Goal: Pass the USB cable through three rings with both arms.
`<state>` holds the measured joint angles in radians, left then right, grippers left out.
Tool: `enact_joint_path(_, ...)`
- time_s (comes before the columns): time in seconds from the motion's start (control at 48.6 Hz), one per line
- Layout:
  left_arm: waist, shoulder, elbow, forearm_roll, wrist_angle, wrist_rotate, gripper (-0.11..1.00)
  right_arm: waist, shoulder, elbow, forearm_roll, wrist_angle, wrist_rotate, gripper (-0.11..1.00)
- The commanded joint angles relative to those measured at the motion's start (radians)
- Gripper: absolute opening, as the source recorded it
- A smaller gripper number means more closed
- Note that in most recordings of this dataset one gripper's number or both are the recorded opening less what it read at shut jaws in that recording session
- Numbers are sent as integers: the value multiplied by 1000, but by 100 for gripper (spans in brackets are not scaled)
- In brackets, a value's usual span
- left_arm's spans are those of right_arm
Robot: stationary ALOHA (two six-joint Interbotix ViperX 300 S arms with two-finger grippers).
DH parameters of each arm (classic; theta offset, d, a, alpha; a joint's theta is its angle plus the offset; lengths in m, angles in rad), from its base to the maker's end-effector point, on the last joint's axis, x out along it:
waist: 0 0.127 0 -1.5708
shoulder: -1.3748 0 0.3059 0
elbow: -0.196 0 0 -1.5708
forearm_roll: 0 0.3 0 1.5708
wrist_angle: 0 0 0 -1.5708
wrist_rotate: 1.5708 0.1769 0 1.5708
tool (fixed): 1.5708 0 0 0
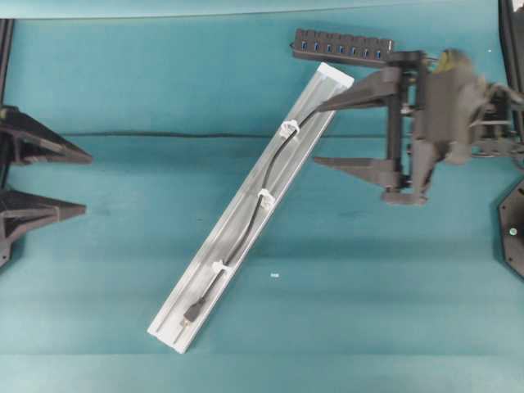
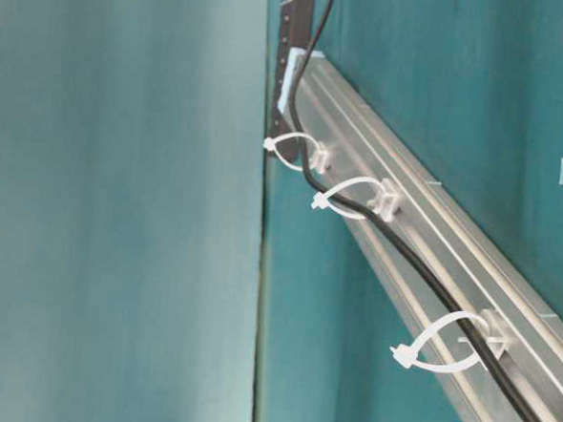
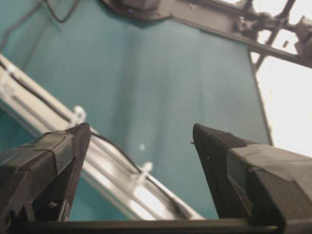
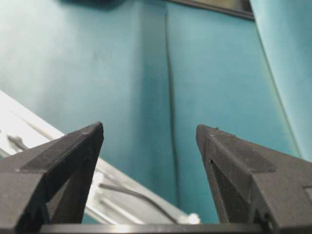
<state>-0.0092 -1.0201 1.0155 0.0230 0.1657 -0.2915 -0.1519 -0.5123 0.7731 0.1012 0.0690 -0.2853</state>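
Note:
The USB cable lies along the silver rail and runs through all three rings, upper, middle and lower. Its plug rests near the rail's lower end. My right gripper stands open beside the rail's upper part, one finger over the rail near the upper ring, holding nothing. At the far left edge my left gripper is open and empty, well away from the rail. The table-level view shows the cable inside each loop.
A black multi-port hub lies at the back, just beyond the rail's upper end. A small white speck sits on the teal table right of the rail. The right arm's body fills the back right.

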Motion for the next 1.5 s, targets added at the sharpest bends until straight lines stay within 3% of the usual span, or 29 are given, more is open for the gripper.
enact_joint_path(0.0, 21, -8, -18, 5, -3, 23, 92, -8, -34, 15, 0, -20, 72, 82)
enact_joint_path(0.165, 64, -43, -15, 5, 2, 75, 92, -26, -101, 51, 2, -21, 187, 82)
enact_joint_path(0.267, 87, -66, -11, 5, 2, 95, 92, -35, -152, 69, 0, -20, 224, 82)
enact_joint_path(0.802, 150, -138, -5, 5, 5, 152, 92, -54, -466, 221, 0, 91, 233, 82)
enact_joint_path(1.481, 150, -184, -11, 5, 60, 147, 91, -58, -554, 264, 0, 95, 232, 82)
